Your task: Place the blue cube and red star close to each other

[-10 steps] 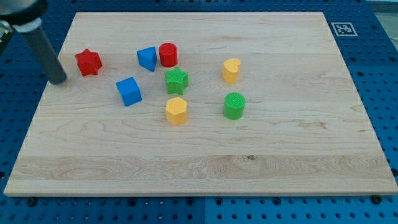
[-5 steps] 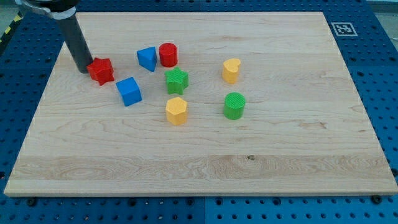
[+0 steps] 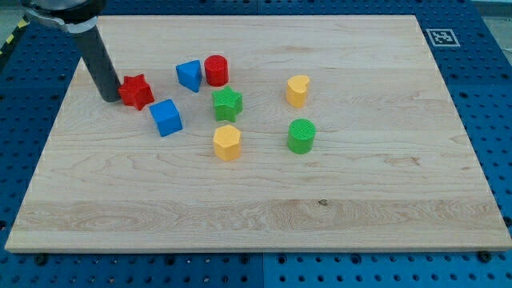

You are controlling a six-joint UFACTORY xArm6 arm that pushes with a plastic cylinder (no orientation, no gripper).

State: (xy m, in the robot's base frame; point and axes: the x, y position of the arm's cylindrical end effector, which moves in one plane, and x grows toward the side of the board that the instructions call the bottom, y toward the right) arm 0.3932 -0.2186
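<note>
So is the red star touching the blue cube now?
No, the red star sits just up-left of the blue cube, with a thin gap between them.

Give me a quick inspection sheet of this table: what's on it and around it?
Surface: wooden board, flat.
Job's things: red star just up-left of blue cube, nearly touching.
Clutter: blue wedge, red cylinder, green star, yellow hexagon, yellow heart, green cylinder.
Gripper: none; my tip against the red star's left side.
Cables: nothing seen.
Surroundings: blue pegboard, marker tag.
</note>
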